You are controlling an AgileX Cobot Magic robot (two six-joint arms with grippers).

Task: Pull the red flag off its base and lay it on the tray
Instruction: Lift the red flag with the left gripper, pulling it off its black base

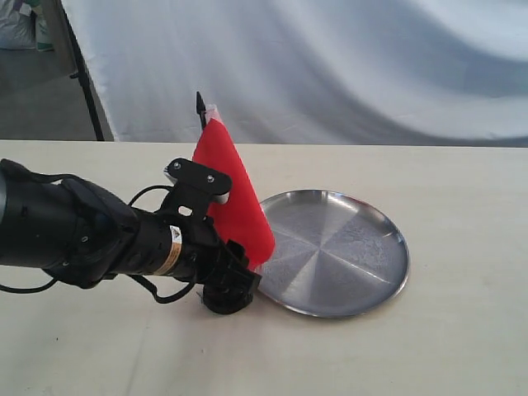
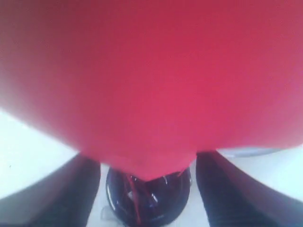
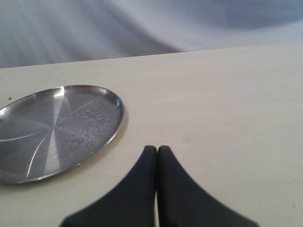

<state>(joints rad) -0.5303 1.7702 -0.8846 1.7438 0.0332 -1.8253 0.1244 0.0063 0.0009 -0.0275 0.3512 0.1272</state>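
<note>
The red flag [image 1: 235, 198] stands upright on its black stick, whose pointed tip is at the top, just left of the silver tray [image 1: 346, 247]. Its stick sits in the round black base [image 1: 227, 299] on the table. My left gripper [image 1: 233, 285] is low at the base, open. In the left wrist view one finger [image 2: 66, 198] and the other [image 2: 236, 194] flank the base [image 2: 149, 201] with narrow gaps, and the flag cloth [image 2: 151, 80] fills most of the picture. My right gripper [image 3: 157, 150] is shut and holds nothing, over bare table beside the tray [image 3: 57, 127].
The pale tabletop [image 1: 462, 190] spreads around the tray. A white cloth backdrop [image 1: 330, 58] hangs behind the far edge, with a black stand leg [image 1: 82, 74] at the back left. My left arm [image 1: 74, 235] lies across the left side of the table.
</note>
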